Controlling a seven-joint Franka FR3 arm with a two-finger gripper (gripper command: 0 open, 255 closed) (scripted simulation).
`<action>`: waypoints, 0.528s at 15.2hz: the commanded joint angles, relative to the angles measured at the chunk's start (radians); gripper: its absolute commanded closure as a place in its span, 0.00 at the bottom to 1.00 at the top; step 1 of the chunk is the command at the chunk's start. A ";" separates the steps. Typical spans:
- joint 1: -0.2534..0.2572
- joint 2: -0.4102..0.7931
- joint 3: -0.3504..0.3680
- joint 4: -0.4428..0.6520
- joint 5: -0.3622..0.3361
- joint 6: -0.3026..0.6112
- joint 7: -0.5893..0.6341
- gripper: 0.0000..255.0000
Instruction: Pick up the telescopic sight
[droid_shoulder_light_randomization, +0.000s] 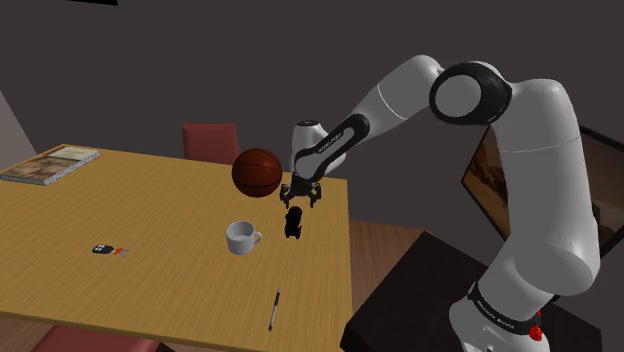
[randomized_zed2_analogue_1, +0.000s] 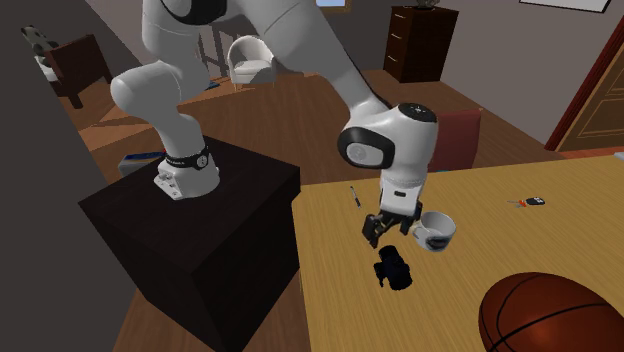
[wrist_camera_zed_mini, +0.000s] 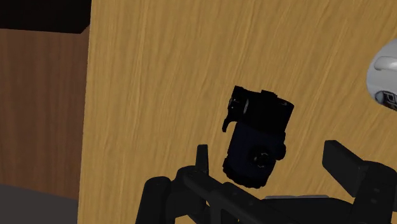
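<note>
Grey walls (droid_shoulder_light_randomization: 200, 60), wood floor (droid_shoulder_light_randomization: 385, 245), red chair (droid_shoulder_light_randomization: 210, 140), dark dresser (randomized_zed2_analogue_1: 422, 40), white armchair (randomized_zed2_analogue_1: 250, 58).

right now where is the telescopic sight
In the shoulder view the black sight sits on the table near its right edge, just right of the white mug, under the open gripper.

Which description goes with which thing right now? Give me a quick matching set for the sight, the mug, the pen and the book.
Things:
1. telescopic sight
2. mug
3. pen
4. book

Descriptions:
A. flat, on the corner of the table at the shoulder view's left
B. white, next to the black item
C. black, just below the open gripper
D. thin, near the table edge at the shoulder view's bottom

Pairs: 1-C, 2-B, 3-D, 4-A
</note>
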 joint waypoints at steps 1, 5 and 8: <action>0.007 0.080 -0.011 0.084 0.007 -0.003 0.030 0.00; 0.012 0.172 -0.021 0.166 0.012 0.007 0.053 0.00; 0.014 0.205 -0.023 0.177 0.010 0.029 0.054 0.00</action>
